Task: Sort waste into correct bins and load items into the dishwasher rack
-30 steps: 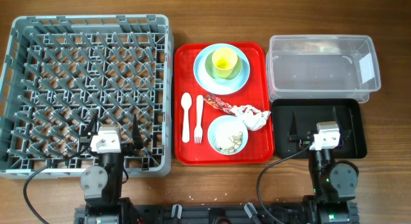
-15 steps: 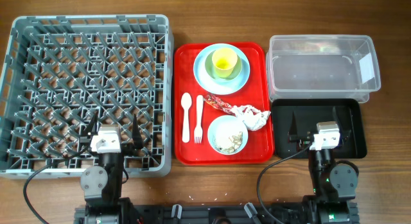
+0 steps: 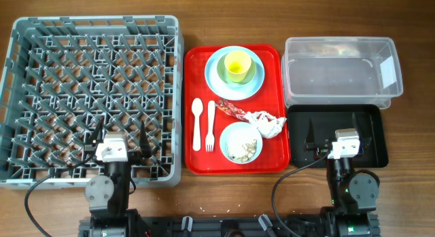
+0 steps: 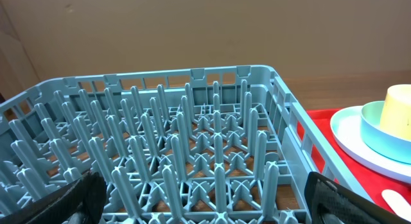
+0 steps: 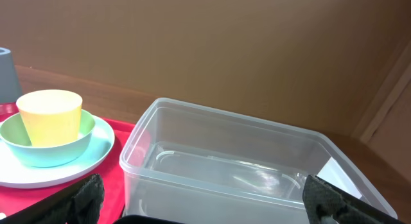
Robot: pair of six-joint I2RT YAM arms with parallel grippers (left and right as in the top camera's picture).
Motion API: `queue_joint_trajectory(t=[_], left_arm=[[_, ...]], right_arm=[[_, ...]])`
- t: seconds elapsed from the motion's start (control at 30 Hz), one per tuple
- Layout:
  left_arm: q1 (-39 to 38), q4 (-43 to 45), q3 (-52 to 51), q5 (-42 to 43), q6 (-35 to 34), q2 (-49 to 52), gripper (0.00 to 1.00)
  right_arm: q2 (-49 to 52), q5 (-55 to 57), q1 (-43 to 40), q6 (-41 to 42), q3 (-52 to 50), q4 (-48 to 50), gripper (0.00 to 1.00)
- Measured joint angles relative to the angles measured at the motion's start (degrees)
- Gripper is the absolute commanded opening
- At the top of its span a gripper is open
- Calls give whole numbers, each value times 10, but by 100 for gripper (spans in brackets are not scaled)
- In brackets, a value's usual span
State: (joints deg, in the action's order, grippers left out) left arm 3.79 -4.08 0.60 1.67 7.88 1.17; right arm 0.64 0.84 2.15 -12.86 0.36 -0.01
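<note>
1. The red tray (image 3: 190, 94) lies in the middle of the counter (image 3: 224, 196). To its left stands the grey dishwasher rack (image 3: 95, 21), with no dishes in it.
2. The left tool (image 3: 120, 136) hangs over the rack's near edge, left of the red tray. Its fingers are spread wide with nothing between them.
3. The right tool (image 3: 334, 130) hangs right of the red tray, over the black tray (image 3: 370, 118). Its fingers are wide apart and empty.
4. The clear tub (image 3: 340, 40) sits beside the red tray's far right corner.
5. At the red tray's far end, a light blue plate (image 3: 212, 73) carries a bowl (image 3: 253, 75) with the yellow cup (image 3: 237, 64) upright inside.
6. The spoon (image 3: 197, 123) and fork (image 3: 210, 126) lie side by side along the tray's left side.
7. The red wrapper (image 3: 231, 109) lies mid-tray, with the napkin (image 3: 265, 123) against it toward the right rim.
8. At the tray's near end, a pale dish (image 3: 229, 136), probably a second bowl, holds the food scraps (image 3: 241, 150).
</note>
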Motion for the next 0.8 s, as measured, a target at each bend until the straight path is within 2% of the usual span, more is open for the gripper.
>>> queue_joint_trajectory(t=[0.3, 0.47, 0.53, 0.63, 0.73, 0.8], left_arm=[[0, 22, 1, 11, -4, 1, 100], [0, 6, 30, 39, -56, 1, 100], [0, -9, 78, 51, -80, 5, 100], [0, -80, 150, 62, -95, 44, 100], [0, -129, 236, 82, -103, 118, 100], [0, -193, 324, 113, -105, 199, 100]], right_arm=[[0, 0, 0, 0, 0, 0, 100], [0, 0, 0, 0, 0, 0, 100], [0, 0, 0, 0, 0, 0, 100], [0, 0, 0, 0, 0, 0, 100], [0, 0, 0, 0, 0, 0, 100], [1, 0, 0, 0, 0, 0, 100]])
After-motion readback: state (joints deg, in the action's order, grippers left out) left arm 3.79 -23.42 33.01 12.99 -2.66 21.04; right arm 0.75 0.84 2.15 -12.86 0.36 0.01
